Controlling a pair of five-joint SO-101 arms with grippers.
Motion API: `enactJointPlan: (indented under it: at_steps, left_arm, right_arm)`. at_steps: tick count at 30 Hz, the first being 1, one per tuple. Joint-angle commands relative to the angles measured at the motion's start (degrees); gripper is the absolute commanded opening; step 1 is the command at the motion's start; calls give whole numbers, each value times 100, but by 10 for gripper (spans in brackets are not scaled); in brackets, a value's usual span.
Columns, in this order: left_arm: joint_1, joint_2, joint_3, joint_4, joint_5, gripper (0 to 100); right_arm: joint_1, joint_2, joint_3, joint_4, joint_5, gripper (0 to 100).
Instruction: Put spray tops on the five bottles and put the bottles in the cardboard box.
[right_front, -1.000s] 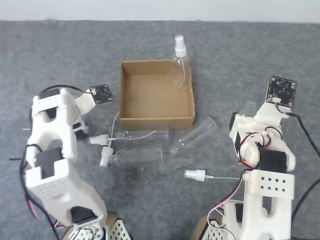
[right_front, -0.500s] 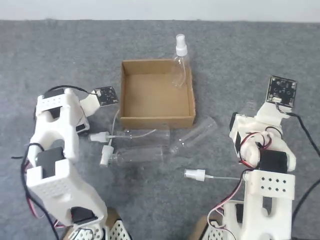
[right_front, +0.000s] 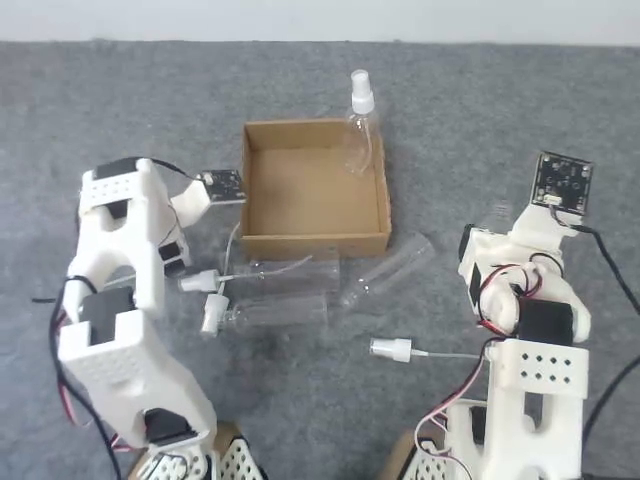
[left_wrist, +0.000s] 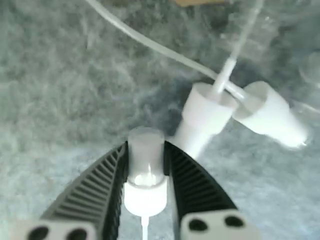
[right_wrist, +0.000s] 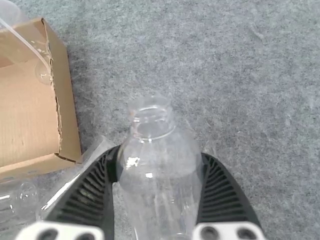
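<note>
My left gripper (left_wrist: 145, 147) is shut on a white spray top (left_wrist: 145, 175), held just above the grey carpet. Close beyond it lie two more spray tops (left_wrist: 207, 112) (left_wrist: 270, 116), loose beside two clear bottles (right_front: 285, 272) (right_front: 275, 310) that lie in front of the cardboard box (right_front: 315, 240). My right gripper (right_wrist: 159, 157) is shut on a clear bottle (right_wrist: 157, 165) with an open neck, to the right of the box (right_wrist: 30, 110). A capped bottle (right_front: 358, 130) leans in the box's far right corner. An uncapped bottle (right_front: 385, 270) lies by the box's front right corner.
A loose spray top (right_front: 390, 350) with its long tube lies on the carpet just in front of the right arm's base (right_front: 530, 370). The left arm (right_front: 125, 230) stands left of the box. Grey carpet covers the whole table.
The left arm's wrist has swung to the right, closer to the box's left wall. The right arm and its bottle have stayed still.
</note>
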Motion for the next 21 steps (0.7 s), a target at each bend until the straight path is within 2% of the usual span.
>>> enactJointPlan:
  at_steps: [1, 10, 21]
  left_arm:
    - [35, -141, -462, 290, 440, 13]
    - [35, -607, -444, 747, 615, 13]
    - [53, -1916, -426, 985, 1952, 13]
  right_arm:
    - [-40, -154, -62, -119, 158, 44]
    - [-48, -154, -53, -110, 123, 44]
    - [-400, -171, 53, -119, 114, 44]
